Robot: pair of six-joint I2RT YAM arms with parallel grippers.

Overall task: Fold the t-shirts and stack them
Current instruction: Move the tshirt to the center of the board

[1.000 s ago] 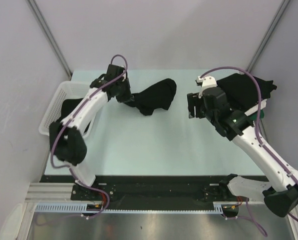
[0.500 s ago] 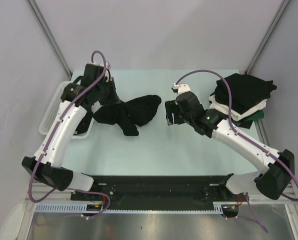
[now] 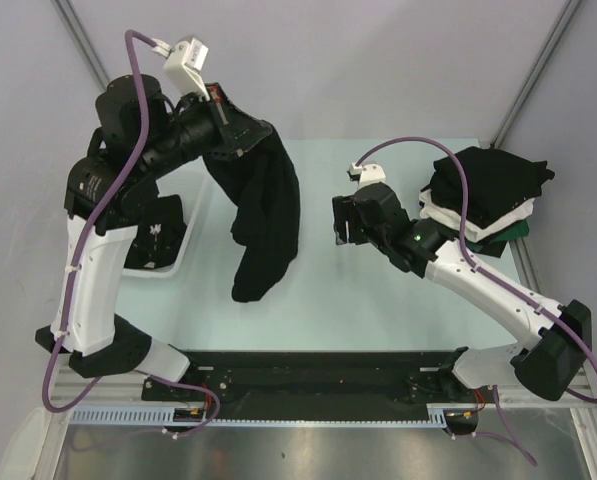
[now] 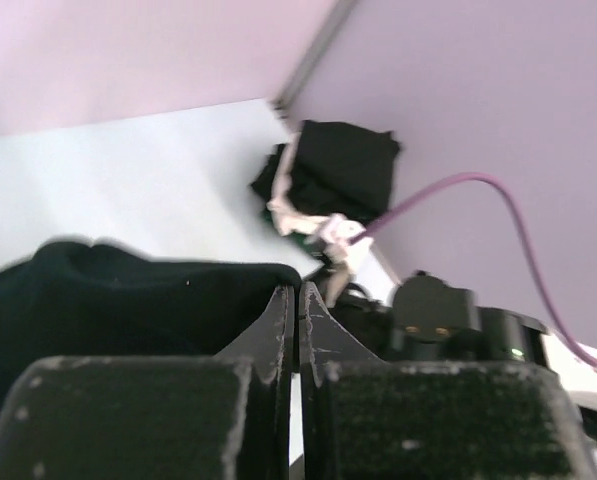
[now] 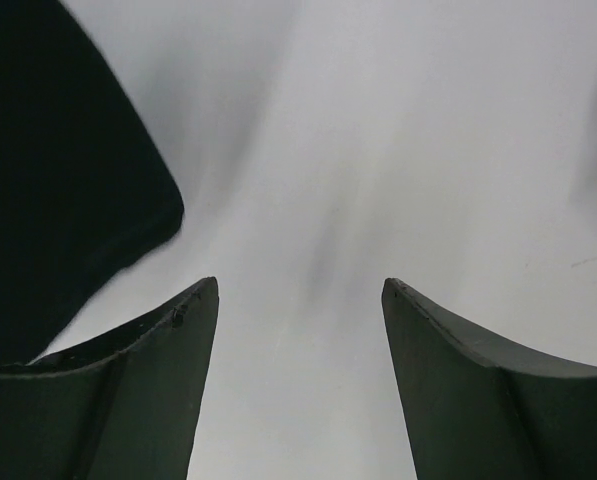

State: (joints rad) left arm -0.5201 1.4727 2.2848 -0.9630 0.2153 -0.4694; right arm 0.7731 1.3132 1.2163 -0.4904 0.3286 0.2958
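Black t-shirt [image 3: 263, 215]: hangs upper left of centre, pinched in left gripper [image 3: 228, 125].
Right gripper [image 3: 341, 222]: centre, jaws apart, empty.
Folded t-shirt stack [image 3: 488, 180]: upper right.

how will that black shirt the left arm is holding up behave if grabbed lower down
Probably very floppy: the black t-shirt hangs in a long limp drape from the shut left tool. Likely light, since one pinch carries it. It may swing or bunch when grabbed.
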